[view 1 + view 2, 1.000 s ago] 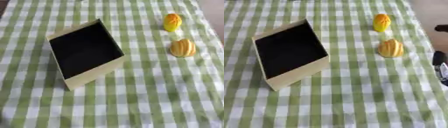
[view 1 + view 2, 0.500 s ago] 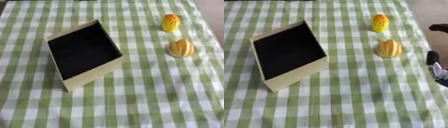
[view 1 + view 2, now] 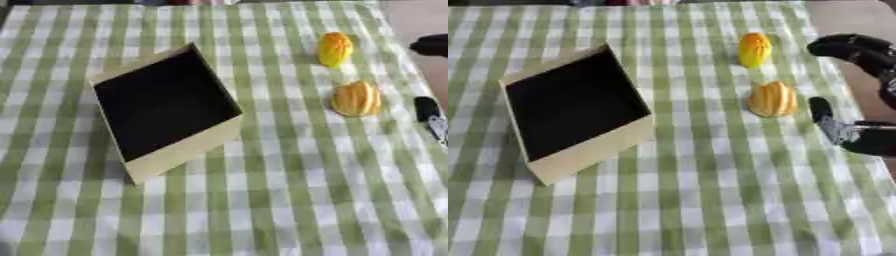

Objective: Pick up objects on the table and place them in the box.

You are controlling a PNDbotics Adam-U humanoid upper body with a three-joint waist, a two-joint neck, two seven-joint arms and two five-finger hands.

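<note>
An open cream box (image 3: 179, 150) with a black inside stands on the green checked cloth, left of centre. A yellow-orange ridged object (image 3: 773, 99) lies to its right. A smaller yellow and orange object (image 3: 754, 49) lies farther back. My right hand (image 3: 859, 132) comes in from the right edge, spread open, with one black finger (image 3: 822, 110) just right of the ridged object and another (image 3: 847, 47) farther back. It holds nothing. My left hand shows in neither view.
The green and white checked tablecloth (image 3: 289, 200) covers the table. Its right edge (image 3: 859, 90) runs beside my right hand, with a bare brownish surface beyond it.
My right hand has moved in from the right edge toward the ridged yellow-orange object. The whole picture has shifted a little, so the camera has moved.
</note>
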